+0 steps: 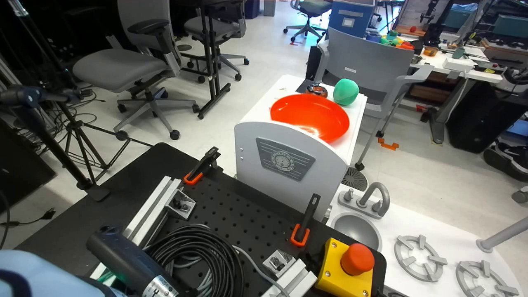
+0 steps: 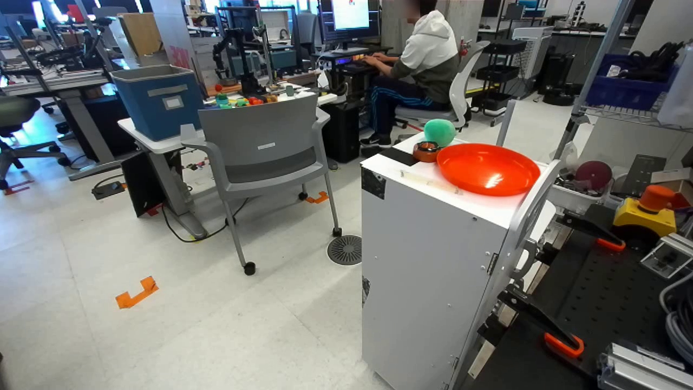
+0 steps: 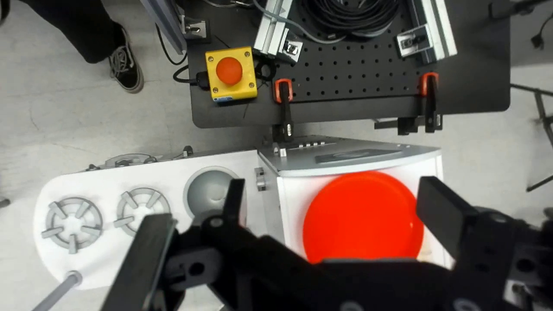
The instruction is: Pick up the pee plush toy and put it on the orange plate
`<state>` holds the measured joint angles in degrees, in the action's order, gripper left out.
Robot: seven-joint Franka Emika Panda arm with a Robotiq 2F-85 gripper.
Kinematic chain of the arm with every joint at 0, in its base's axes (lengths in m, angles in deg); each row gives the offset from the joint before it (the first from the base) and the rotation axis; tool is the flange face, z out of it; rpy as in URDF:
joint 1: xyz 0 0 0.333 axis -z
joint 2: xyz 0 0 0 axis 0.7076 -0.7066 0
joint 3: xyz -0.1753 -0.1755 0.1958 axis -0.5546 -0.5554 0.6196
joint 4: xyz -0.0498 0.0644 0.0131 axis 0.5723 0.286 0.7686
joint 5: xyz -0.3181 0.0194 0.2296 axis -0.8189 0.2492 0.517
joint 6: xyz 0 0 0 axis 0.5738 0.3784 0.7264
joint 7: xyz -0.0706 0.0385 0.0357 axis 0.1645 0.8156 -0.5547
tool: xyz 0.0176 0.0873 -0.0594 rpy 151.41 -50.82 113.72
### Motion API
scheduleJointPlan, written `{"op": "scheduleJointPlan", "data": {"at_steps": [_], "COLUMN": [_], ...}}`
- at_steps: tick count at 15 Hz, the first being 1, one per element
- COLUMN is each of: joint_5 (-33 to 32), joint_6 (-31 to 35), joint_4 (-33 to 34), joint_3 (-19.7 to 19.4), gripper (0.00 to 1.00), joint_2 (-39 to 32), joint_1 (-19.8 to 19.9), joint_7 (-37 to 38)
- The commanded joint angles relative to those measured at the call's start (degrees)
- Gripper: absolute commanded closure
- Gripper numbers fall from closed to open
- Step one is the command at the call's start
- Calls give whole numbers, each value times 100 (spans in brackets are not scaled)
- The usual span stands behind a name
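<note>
From afar I see a lab: wheeled chairs (image 1: 117,68), a computer screen (image 2: 349,19), a tripod (image 1: 74,123), coiled cables (image 1: 220,247) on a drilled table (image 1: 251,222)

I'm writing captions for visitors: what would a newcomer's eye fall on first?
Most likely the bright orange plate lying on the white-topped toy-kitchen cabinet. Next, perhaps, the green plush ball beside it on the same top. The red-buttoned yellow emergency stop, near a corner of the black table, may also catch the eye.

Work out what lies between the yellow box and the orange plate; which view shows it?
In the wrist view, a black-and-orange clamp and then a grey panel lie between the yellow box and the orange plate.
</note>
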<state>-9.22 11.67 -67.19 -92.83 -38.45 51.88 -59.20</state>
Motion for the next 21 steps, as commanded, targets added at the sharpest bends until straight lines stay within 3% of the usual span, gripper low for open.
{"op": "scheduleJointPlan", "data": {"at_steps": [1,6,13,15,21], "joint_5": [-113,-220,-545,-467,785], "joint_6": [123,541,1498,1557,1353], "joint_4": [533,852,735,683,598], "joint_3": [203,351,520,554,571], "gripper": [0,0,0,0,0], "joint_2": [-527,-877,-869,-834,-815], "joint_1": [115,105,50,31,-41], "joint_7": [1095,2473,3103,2945,1206]}}
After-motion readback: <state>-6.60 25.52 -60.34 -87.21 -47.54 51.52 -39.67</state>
